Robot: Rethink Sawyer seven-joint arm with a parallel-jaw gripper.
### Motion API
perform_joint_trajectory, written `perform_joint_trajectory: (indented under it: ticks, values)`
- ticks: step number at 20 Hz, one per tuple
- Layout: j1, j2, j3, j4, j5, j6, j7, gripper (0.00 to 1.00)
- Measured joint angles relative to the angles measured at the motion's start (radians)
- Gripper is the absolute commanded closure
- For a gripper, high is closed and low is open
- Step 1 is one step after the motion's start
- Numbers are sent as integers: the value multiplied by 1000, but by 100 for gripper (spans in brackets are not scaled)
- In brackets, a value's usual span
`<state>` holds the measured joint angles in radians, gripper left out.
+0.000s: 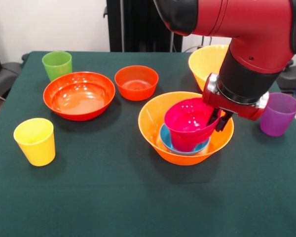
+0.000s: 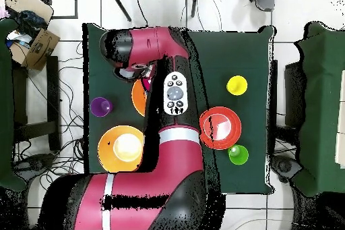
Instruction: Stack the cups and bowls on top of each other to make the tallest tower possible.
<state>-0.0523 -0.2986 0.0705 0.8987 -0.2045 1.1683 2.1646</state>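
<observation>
Dark green felt-like cloth covers the table (image 1: 89, 197). On it, the black gripper (image 1: 219, 119) pinches the rim of a glossy magenta plastic bowl (image 1: 187, 123), tilted atop a shallow blue bowl (image 1: 168, 139) nested inside a large, rounded orange bowl (image 1: 153, 123).

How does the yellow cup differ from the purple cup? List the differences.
The yellow cup stands near the table's front left in the front view; the purple cup stands at the right edge. The yellow cup has open cloth around it; the purple cup sits just beside the gripper and the large orange bowl. Both are upright, empty and unstacked.
</observation>
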Motion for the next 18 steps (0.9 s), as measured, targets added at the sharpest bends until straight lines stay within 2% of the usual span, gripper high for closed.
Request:
perform_joint_trajectory:
  ticks: [18]
  values:
    - [3, 1, -2, -15, -2, 71, 0, 100]
